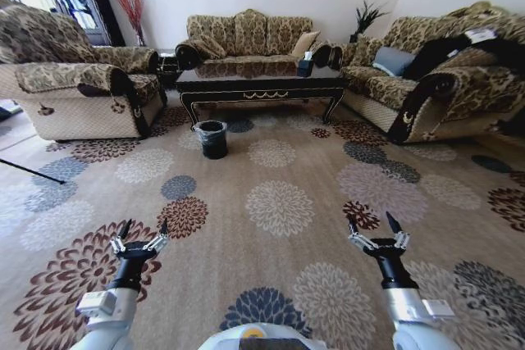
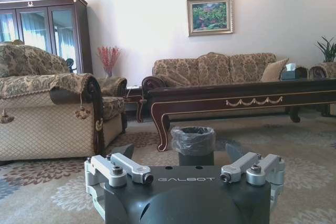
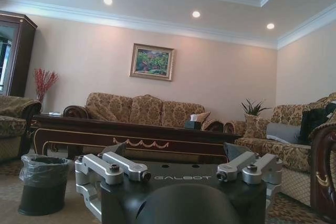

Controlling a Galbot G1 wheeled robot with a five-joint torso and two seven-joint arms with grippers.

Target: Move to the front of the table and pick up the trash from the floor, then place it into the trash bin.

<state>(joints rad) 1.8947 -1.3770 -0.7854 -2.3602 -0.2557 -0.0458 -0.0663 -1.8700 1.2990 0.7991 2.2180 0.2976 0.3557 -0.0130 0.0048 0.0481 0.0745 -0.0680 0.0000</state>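
I see the trash bin (image 1: 212, 138) standing on the flowered carpet (image 1: 279, 202) at about 11 o'clock from me, just in front of the table's left front leg. The table (image 1: 261, 85) sits at 12 o'clock, a tissue box (image 1: 305, 65) on its right end, sofas around it. I cannot make out any litter on the carpet. My left gripper (image 1: 142, 231) hovers at about 11 o'clock, fingers spread wide, holding nothing. My right gripper (image 1: 373, 224) hovers at about 1 o'clock, fingers equally wide and empty.
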